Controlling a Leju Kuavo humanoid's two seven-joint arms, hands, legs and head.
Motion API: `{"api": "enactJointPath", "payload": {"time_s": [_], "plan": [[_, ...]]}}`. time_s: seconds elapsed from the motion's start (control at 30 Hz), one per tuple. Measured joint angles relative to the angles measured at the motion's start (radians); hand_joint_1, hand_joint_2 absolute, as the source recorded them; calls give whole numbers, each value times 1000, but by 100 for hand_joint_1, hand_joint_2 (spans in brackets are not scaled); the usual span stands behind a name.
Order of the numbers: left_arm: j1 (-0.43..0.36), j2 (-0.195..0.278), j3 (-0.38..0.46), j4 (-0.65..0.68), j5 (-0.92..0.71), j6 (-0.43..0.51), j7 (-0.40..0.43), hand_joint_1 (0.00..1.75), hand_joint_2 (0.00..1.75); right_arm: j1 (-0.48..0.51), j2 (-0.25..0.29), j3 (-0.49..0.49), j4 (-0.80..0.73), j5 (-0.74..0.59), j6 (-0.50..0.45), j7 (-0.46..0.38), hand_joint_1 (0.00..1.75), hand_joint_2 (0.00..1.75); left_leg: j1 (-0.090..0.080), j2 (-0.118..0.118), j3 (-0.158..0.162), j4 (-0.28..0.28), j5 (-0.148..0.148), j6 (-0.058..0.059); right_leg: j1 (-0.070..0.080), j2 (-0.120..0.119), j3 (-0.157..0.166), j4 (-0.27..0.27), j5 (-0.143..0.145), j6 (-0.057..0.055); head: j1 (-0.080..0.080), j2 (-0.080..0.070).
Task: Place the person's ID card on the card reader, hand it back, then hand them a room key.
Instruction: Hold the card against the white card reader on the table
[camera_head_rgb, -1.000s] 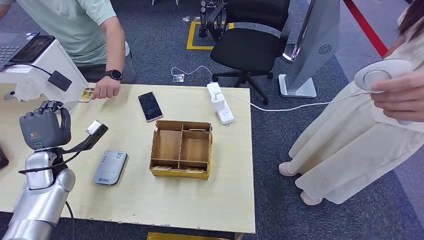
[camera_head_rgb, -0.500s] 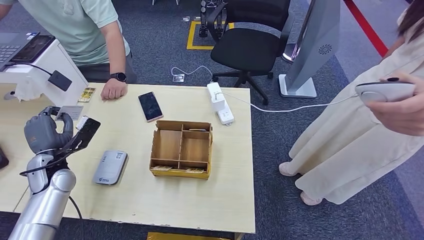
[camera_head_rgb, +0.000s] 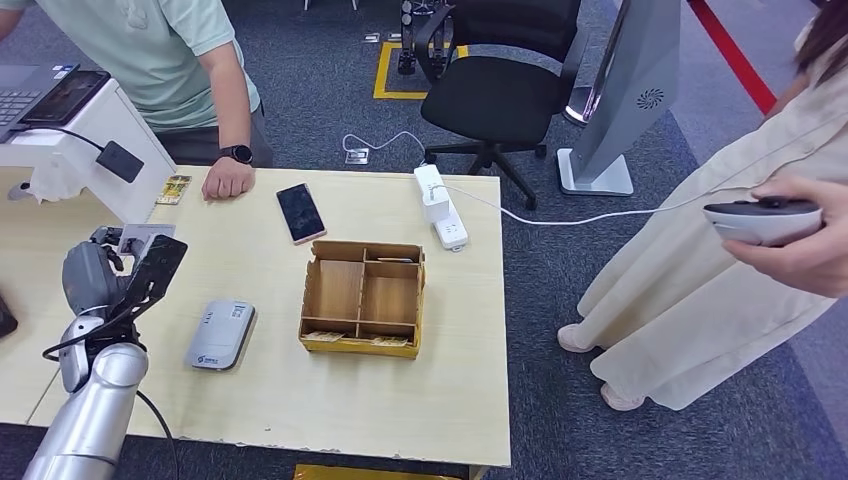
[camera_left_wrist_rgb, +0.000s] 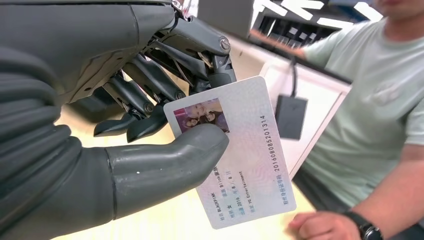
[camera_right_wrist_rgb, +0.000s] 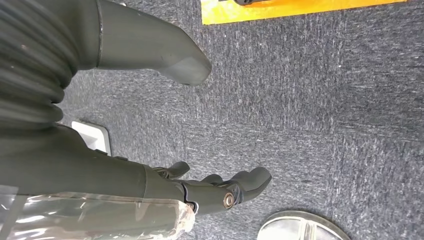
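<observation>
My left hand (camera_head_rgb: 92, 278) is raised over the table's left side and pinches the person's ID card (camera_head_rgb: 142, 238) between thumb and fingers. In the left wrist view the ID card (camera_left_wrist_rgb: 243, 159) shows a photo and printed text, with my thumb (camera_left_wrist_rgb: 165, 160) pressed on its face. The grey card reader (camera_head_rgb: 220, 335) lies flat on the table, to the right of that hand and nearer the front edge. Across the table, the person's hand (camera_head_rgb: 228, 181) rests near the far edge. My right hand (camera_right_wrist_rgb: 125, 175) hangs over the carpet, fingers apart and holding nothing.
A wooden compartment box (camera_head_rgb: 362, 297) stands mid-table. A phone (camera_head_rgb: 300, 212) and a small yellow card (camera_head_rgb: 173, 189) lie near the far edge, a power strip (camera_head_rgb: 440, 208) at the far right corner. A white stand (camera_head_rgb: 95, 145) with a laptop rises at the left. Another person (camera_head_rgb: 720, 250) stands on the right.
My left hand has kept hold of the ID card, turned and sunk a little. The person's hand drew back to the table's far edge. The person on the right lowered a white device.
</observation>
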Motion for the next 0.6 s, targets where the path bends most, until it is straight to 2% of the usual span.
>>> {"api": "enactJointPath", "payload": {"time_s": [0.33,0.6], "plan": [[8,7,1,1,106,-86,53,175,175,2,0,-8,0,-8,-13,-3,0,175,0,0,0,0,0,0,0,0,0,0,0,0,0,0],[12,51,0,19,104,-191,145,175,175,3,0,-24,-1,-20,-13,-5,0,175,0,0,0,0,0,0,0,0,0,0,0,0,0,0]]}}
